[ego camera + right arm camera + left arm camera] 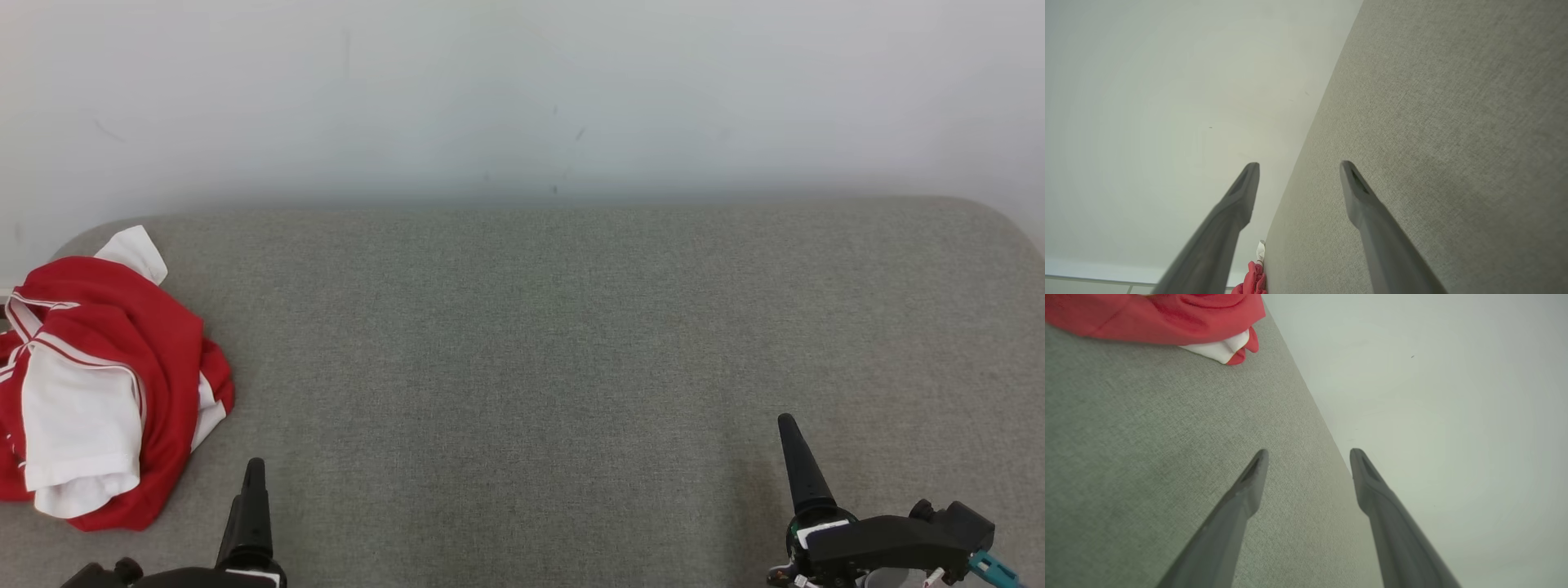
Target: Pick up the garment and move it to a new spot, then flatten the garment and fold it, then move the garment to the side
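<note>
The crumpled red and white cloth garment [106,384] lies in a heap on the grey cloth-covered table [522,343], just ahead and left of the left gripper [1309,453]. The right gripper [1299,164] is far off. Both grippers' fingers are spread open, holding nothing.

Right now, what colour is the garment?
Garment: red with white panels and trim, clearest in the head view.

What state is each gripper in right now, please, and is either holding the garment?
Left gripper: open, empty; the red and white shirt lies apart from it.
Right gripper: open, empty.
</note>
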`<state>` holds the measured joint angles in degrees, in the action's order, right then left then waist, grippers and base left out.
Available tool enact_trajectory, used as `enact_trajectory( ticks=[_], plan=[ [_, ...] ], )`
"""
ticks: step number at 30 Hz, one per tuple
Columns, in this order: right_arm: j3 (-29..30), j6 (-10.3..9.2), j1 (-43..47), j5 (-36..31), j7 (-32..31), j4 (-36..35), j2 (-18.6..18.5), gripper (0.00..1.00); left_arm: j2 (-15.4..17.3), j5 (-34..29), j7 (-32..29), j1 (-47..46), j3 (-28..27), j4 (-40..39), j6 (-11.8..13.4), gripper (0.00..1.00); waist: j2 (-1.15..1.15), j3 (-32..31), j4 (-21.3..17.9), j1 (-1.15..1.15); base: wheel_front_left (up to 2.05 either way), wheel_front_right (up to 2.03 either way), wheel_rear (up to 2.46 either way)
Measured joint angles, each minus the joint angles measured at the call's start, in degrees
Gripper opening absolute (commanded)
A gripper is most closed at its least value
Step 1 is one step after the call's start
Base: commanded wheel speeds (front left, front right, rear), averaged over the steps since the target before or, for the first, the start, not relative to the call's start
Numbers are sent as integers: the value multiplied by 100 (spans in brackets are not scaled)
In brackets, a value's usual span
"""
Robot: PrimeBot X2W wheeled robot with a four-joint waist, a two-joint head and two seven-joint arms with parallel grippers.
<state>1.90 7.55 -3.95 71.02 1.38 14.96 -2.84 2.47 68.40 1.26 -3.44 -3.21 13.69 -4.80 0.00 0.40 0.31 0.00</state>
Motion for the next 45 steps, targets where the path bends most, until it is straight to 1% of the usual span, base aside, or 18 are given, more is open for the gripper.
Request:
enact_trajectory(
  ticks=[3, 5, 6, 11, 13, 21, 28, 45],
  plan=[
    [-8, 0, 1, -334, 67, -35, 0, 100, 1, -435, 69, 2, 78, -35, 71, 100, 0, 2, 8, 0, 0, 0, 0],
    [-19, 0, 1, -519, 100, -54, 0, 100, 2, -779, 107, 2, 148, -43, 77, 100, 0, 6, 14, 0, 0, 0, 0],
    [-32, 0, 1, -721, 134, -68, 0, 100, 3, -1049, 129, 2, 198, -59, 105, 100, 0, 9, 19, 0, 0, 0, 0],
    [-58, 0, 1, -1143, 237, -77, 0, 100, 4, -1659, 236, 3, 281, -91, 212, 100, 0, 18, 26, 0, 0, 0, 0],
    [-66, 0, 0, -1224, 257, -77, 0, 100, 4, -1740, 261, 3, 287, -93, 234, 100, 0, 19, 26, 0, 0, 0, 0],
    [-91, 0, -16, -2062, 405, -8, 0, 100, 10, -2596, 409, 24, 353, -127, 335, 100, 0, 22, 28, 0, 0, 0, 0],
    [-124, 0, -26, -2524, 526, 111, -1, 100, 104, -3308, 528, 70, 524, -142, 436, 100, 0, 13, 34, 0, 0, 0, 0],
    [-135, 0, -15, -3735, 777, 286, -2, 100, 314, -4432, 781, 180, 855, -318, 689, 100, 0, -20, 35, 0, 0, 0, 0]
  ],
)
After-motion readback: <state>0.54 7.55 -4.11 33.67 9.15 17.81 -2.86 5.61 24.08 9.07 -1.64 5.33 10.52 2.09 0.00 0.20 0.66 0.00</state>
